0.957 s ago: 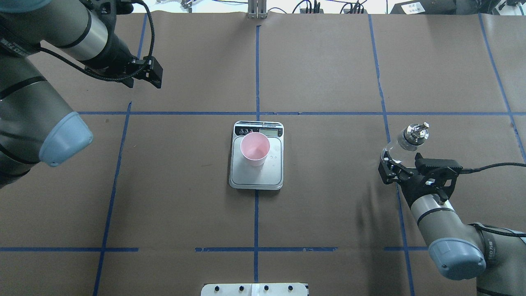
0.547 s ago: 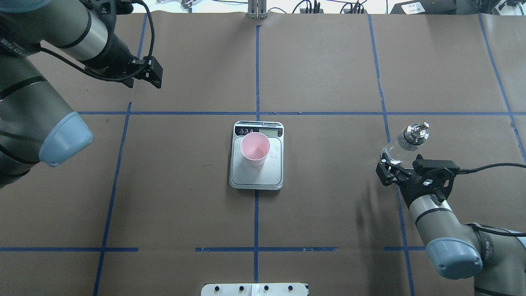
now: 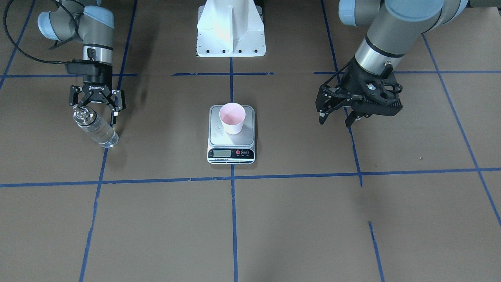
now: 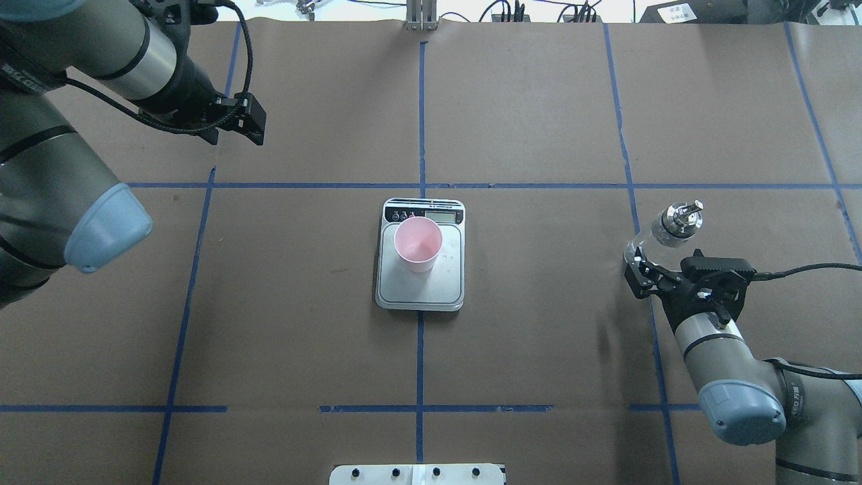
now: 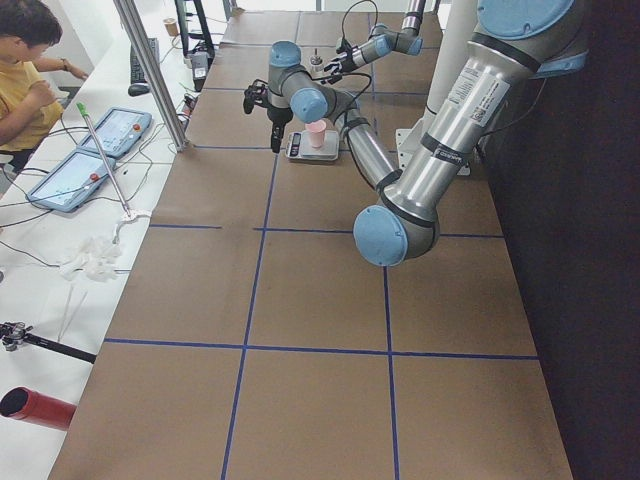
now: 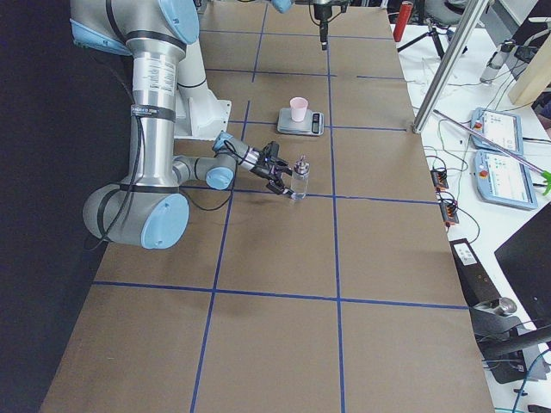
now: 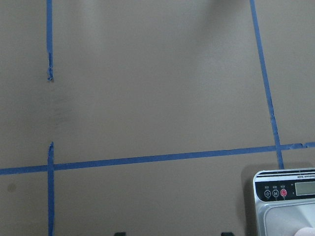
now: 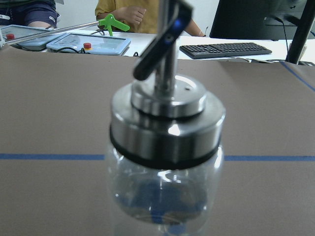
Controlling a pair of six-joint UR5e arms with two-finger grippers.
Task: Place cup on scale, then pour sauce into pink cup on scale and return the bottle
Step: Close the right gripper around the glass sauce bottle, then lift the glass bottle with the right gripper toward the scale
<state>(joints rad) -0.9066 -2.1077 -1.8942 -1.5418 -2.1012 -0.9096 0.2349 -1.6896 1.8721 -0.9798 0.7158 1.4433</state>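
- Cup point(image 4: 417, 244): pink, upright on the scale's point(image 4: 421, 291) steel platform, table centre. I cannot tell its contents.
- Bottle point(image 3: 96, 128): upright on the table at right, with clear sauce point(image 8: 162, 196) inside and the silver spout fitted.
- My right gripper point(image 3: 96, 111): jaws spread wide, close to the bottle on my side, gripping nothing.
- My left gripper point(image 3: 334, 120): spread, empty, far left.
- Since a second ago: the right gripper has shifted slightly; bottle and cup are unmoved.

The bottle point(image 8: 165, 196) is clear, glossy glass under a mirror-bright polished metal cap point(image 8: 167, 123). The scale point(image 4: 421, 289) has a dull silver metal platform. The cup point(image 3: 232, 117) looks matt, paper-like. Matt brown paper point(image 4: 539, 323) covers the table, crossed by blue tape point(image 4: 422, 101).
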